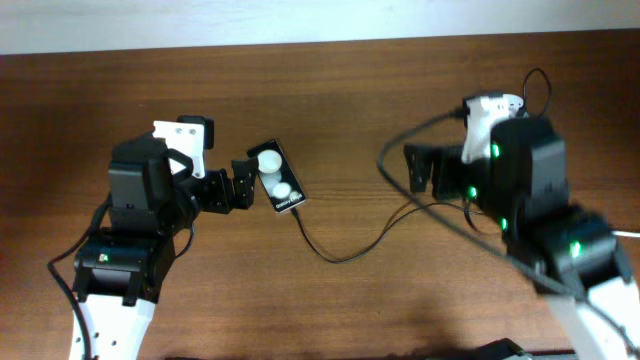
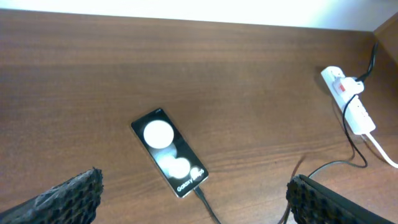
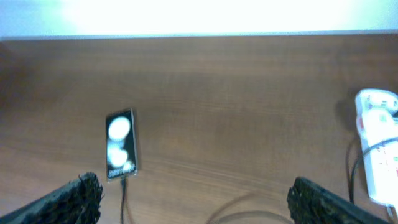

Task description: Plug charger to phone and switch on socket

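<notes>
The black phone lies flat on the wooden table with two white round blobs on its face. It also shows in the left wrist view and the right wrist view. The thin black charger cable is plugged into the phone's lower end and runs right toward the white socket strip, whose red marks show. In the overhead view the strip is mostly hidden by the right arm. My left gripper is open and empty just left of the phone. My right gripper is open and empty.
The thick white cord leaves the strip toward the right. The black cable loops over the table middle. The table's far edge meets a pale wall.
</notes>
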Robot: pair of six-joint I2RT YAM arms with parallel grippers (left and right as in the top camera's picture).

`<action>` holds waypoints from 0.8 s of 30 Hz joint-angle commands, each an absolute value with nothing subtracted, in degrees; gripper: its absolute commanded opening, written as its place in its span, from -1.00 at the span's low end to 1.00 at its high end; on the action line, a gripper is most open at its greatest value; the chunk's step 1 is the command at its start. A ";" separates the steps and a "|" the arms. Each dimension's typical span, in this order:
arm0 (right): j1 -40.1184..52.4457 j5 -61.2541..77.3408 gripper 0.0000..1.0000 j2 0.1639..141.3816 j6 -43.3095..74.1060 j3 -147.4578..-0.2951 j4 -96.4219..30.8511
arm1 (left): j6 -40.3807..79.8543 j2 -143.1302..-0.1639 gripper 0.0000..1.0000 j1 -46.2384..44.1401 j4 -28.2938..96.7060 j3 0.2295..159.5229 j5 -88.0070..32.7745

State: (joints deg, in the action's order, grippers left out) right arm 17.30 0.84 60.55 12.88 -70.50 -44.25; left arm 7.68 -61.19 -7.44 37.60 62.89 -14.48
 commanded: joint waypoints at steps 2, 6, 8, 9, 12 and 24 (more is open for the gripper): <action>17.61 0.19 0.97 47.77 9.30 -52.01 -34.92 | 6.74 -61.06 0.98 -7.57 37.43 63.20 -14.09; 17.56 0.16 0.97 35.51 9.19 -36.53 -22.94 | 6.74 -61.06 0.98 -7.57 37.43 63.20 -14.09; 17.56 0.19 0.97 28.77 9.21 -28.86 -16.95 | 6.74 -61.06 0.98 -7.57 37.43 63.20 -14.09; 17.56 0.16 0.97 26.46 9.21 -26.52 -15.27 | 6.76 -61.06 0.98 -7.57 37.43 63.20 -14.09; 17.56 0.14 0.97 19.35 9.21 -20.38 -10.90 | 6.74 -61.06 0.98 -7.57 37.43 63.20 -14.09; 13.39 -0.67 0.97 0.19 9.23 -6.42 -3.05 | 6.76 -61.06 0.98 -7.57 37.43 63.20 -14.09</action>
